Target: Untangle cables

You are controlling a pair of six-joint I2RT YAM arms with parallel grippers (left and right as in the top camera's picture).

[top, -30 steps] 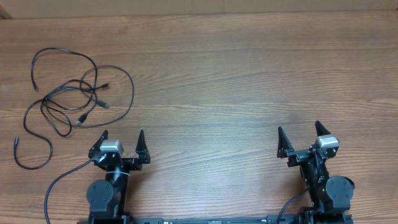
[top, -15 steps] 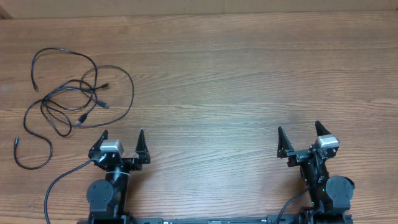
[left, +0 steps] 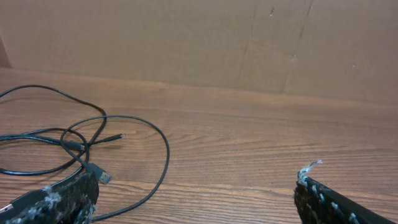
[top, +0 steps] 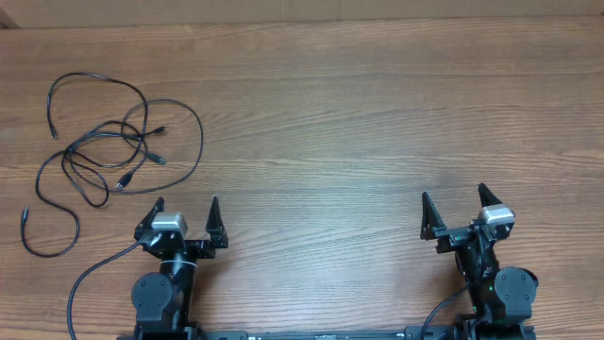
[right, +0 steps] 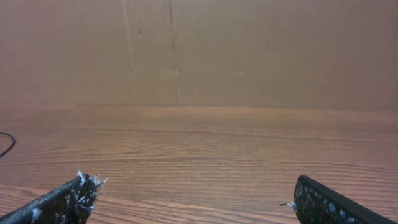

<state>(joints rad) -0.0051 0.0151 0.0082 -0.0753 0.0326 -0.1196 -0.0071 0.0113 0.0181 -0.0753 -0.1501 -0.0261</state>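
Note:
The cables (top: 121, 127) are thin black cords lying in a loose tangle of overlapping loops at the table's far left, with small plug ends near the middle of the tangle. In the left wrist view the cables (left: 73, 144) lie ahead and to the left, and a silver-tipped plug (left: 98, 173) rests just past my left finger. My left gripper (top: 187, 201) (left: 196, 186) stands open and holds nothing, a little to the near right of the tangle. My right gripper (top: 453, 192) (right: 193, 190) is open over bare wood at the near right, far from the cables.
The wooden table (top: 330, 113) stretches between and beyond both arms. A brown cardboard wall (left: 186, 43) stands along its far edge. A black wire (top: 90, 274) curves out from the left gripper to the near edge.

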